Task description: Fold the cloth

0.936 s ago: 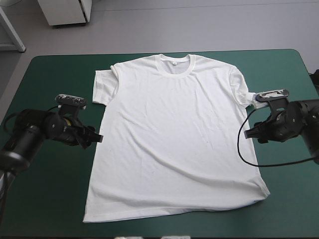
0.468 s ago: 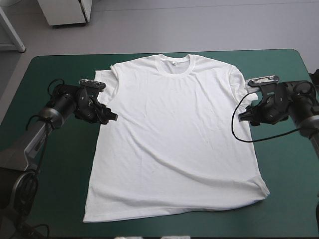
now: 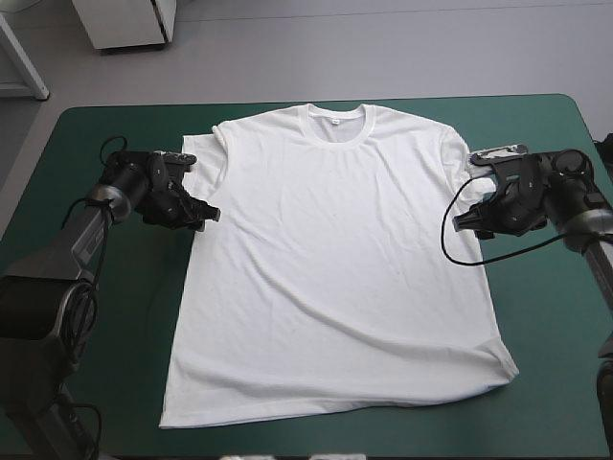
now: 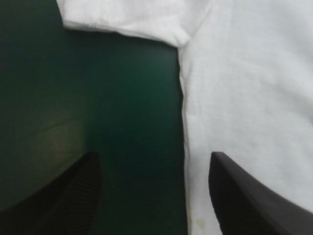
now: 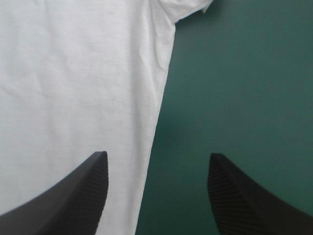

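High view: T-shirt (image 3: 335, 259) flat mid-frame, collar toward top; left gripper (image 3: 205, 213) and right gripper (image 3: 462, 220), both parted, flank its side seams below the sleeves.

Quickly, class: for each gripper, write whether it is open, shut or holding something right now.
Left gripper: open, holding nothing, poised over one side edge of the T-shirt.
Right gripper: open, holding nothing, poised over the opposite side edge.

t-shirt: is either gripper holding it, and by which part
Nothing is held. The left gripper and right gripper both have their jaws apart, each lined up over a side edge of the T-shirt just below a sleeve.
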{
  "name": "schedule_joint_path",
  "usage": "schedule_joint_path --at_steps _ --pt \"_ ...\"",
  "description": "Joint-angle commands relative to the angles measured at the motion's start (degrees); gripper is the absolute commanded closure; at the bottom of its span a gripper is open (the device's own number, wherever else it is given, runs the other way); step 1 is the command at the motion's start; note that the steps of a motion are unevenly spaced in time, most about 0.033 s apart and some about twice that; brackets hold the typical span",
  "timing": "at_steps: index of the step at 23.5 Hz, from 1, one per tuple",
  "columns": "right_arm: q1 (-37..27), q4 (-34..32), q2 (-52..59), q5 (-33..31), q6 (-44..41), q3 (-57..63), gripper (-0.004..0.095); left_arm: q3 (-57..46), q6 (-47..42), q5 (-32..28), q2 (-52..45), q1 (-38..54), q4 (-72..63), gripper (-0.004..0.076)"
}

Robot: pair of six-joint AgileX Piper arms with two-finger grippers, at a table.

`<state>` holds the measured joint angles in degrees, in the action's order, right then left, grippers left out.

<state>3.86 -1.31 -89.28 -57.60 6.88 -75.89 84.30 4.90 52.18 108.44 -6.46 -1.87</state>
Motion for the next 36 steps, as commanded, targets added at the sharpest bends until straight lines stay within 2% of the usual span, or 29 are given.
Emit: schedule_joint_path --at_steps 1,11,20,24,26,27,28,31,36 --pt "0.0 -0.2 1.5 2.0 0.7 -2.0 0.0341 1.9 0.9 -0.4 -2.4 0.2 -2.3 0.0254" --pt "0.0 -0.2 1.2 2.3 0.8 -2.0 0.0341 1.9 1.9 1.4 0.6 0.0 -3.3 0.0269" --pt "0.0 0.3 -0.2 3.1 0.8 -2.0 0.0341 1.9 3.5 2.5 3.9 -5.7 -6.5 0.0526" --pt "0.0 0.4 -0.4 2.7 0.8 -2.0 0.0341 1.9 3.4 3.2 5.9 -6.5 -6.8 0.0547" --pt "0.0 0.8 -0.4 3.0 0.8 -2.0 0.0342 1.9 3.4 3.2 6.0 -6.5 -6.5 0.0603" --pt "0.0 0.8 -0.4 3.5 0.8 -2.0 0.0345 1.9 3.4 3.2 6.0 -6.5 -6.0 0.0706" --pt "0.0 0.8 -0.7 4.1 0.8 -2.0 0.0345 1.9 3.4 3.5 6.0 -6.5 -5.6 0.0731" --pt "0.0 0.8 -3.0 6.3 0.8 -2.8 0.0345 2.0 3.5 4.6 5.8 -6.5 -5.4 0.0733" --pt "0.0 1.3 -9.9 6.3 0.9 -8.0 0.0344 2.0 4.0 5.3 4.3 -6.5 -5.2 0.0733"
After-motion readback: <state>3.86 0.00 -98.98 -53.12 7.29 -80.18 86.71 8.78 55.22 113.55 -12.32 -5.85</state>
